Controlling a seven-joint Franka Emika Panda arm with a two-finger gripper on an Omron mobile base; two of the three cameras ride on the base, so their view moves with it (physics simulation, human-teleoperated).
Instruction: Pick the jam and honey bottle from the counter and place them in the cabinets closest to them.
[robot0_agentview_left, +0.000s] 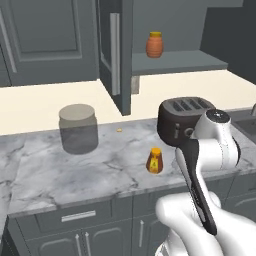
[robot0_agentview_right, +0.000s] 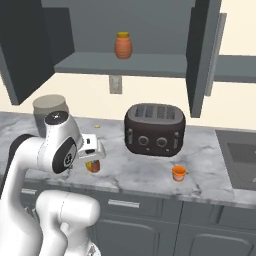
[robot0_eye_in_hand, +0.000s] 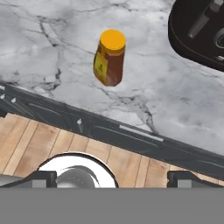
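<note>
Two task items wait on the bench (robot0_agentview_left: 45, 175): honey bottle (robot0_eye_in_hand: 110, 59) upright nr the front edge, jam (robot0_agentview_right: 179, 173) beside the toaster (robot0_agentview_right: 155, 129). Our fingers (robot0_eye_in_hand: 109, 178) gape wide, empty. Risk, we judge: clipping the bottle sideways topples it off.

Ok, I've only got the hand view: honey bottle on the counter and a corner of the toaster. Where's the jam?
Observer: The jam stands on the counter, in front of the toaster, toward its right end.
Operator: Is the cabinet above it open?
Observer: Yes. Its door is swung open and the shelf is exposed.
Operator: Anything on that shelf?
Observer: An orange pot with a yellow lid, toward the left.
Operator: Anything near the honey bottle?
Observer: A grey jar stands behind the honey bottle and to its left, well apart from it.
</note>
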